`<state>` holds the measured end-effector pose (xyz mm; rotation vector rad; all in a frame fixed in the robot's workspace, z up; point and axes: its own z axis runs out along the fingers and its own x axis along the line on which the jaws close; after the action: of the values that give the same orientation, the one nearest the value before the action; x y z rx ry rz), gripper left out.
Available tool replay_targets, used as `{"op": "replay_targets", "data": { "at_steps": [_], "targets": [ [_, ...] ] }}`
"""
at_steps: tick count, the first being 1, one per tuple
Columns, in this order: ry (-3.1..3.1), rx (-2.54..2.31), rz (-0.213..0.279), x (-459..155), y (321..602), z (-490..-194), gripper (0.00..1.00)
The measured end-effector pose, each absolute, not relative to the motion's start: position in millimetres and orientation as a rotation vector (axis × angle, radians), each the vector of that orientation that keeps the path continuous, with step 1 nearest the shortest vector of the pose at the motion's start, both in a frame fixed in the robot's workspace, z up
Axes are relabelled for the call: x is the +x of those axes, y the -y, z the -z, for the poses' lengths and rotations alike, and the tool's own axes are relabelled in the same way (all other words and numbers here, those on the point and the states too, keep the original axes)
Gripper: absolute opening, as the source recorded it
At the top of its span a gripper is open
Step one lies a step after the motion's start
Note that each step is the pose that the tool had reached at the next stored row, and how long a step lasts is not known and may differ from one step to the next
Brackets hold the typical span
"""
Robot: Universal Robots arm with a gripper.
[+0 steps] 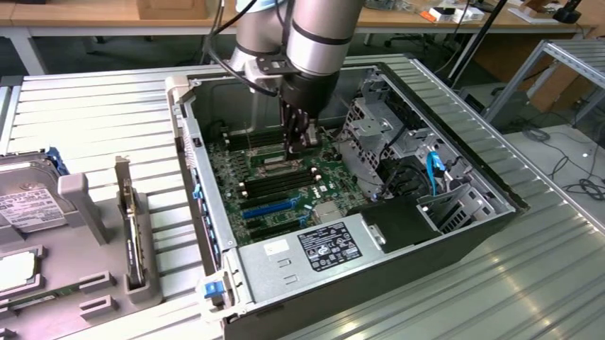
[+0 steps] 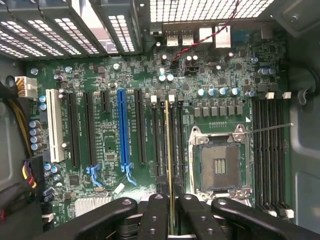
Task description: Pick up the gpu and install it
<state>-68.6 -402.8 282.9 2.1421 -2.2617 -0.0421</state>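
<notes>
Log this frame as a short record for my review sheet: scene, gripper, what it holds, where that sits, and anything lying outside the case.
scene: open computer case, motherboard exposed
gripper: gripper reaching down inside the case, shut on a memory module
memory module position: edge-on, lined up along the black memory slots beside the empty CPU socket
seated in slot: cannot tell
outside the case: dark card standing upright in a grey holder, at the exterior view's left

A robotics lab or electronics workshop: a robot arm (image 1: 317, 32) reaches into an opened computer case (image 1: 378, 280) on a ribbed metal bench (image 1: 95, 106), wooden desks (image 1: 76, 14) line the top of the exterior view, loose cables (image 1: 572, 173) trail over the floor (image 1: 553, 145) at its right, and what seems a hard drive (image 1: 24, 205) lies at its left edge.
</notes>
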Motion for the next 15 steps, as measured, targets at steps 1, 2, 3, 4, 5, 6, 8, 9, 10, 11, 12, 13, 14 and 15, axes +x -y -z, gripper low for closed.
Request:
{"op": "replay_targets", "data": {
  "at_steps": [1, 2, 3, 4, 5, 6, 8, 9, 10, 11, 12, 13, 14, 15],
  "targets": [
    [2.262, 2.142, 0.042, -68.6, 402.8, -280.8, 0.14],
    [2.262, 2.142, 0.042, -68.7, 402.8, -278.7, 0.14],
    [2.262, 2.142, 0.042, -68.9, 402.8, -276.7, 0.14],
    [2.262, 2.142, 0.042, -69.4, 402.8, -274.0, 0.14],
    [2.262, 2.142, 0.042, -69.8, 402.8, -272.2, 0.14],
    [2.262, 2.142, 0.042, -70.3, 402.8, -270.4, 0.14],
    [2.262, 2.143, 0.040, -71.2, 402.8, -267.2, 0.14],
    [2.263, 2.144, 0.039, -71.4, 402.8, -265.8, 0.14],
    [2.265, 2.145, 0.036, -72.1, 402.8, -263.9, 0.14],
    [2.266, 2.146, 0.033, -72.8, 402.8, -262.3, 0.14],
    [2.267, 2.148, 0.031, -73.5, 402.8, -261.0, 0.14],
    [2.268, 2.149, 0.029, -74.4, 402.9, -260.2, 0.14],
    [2.268, 2.149, 0.028, -74.6, 402.8, -260.1, 0.14],
    [2.269, 2.149, 0.029, -74.0, 402.8, -259.4, 0.14]
  ]
}}
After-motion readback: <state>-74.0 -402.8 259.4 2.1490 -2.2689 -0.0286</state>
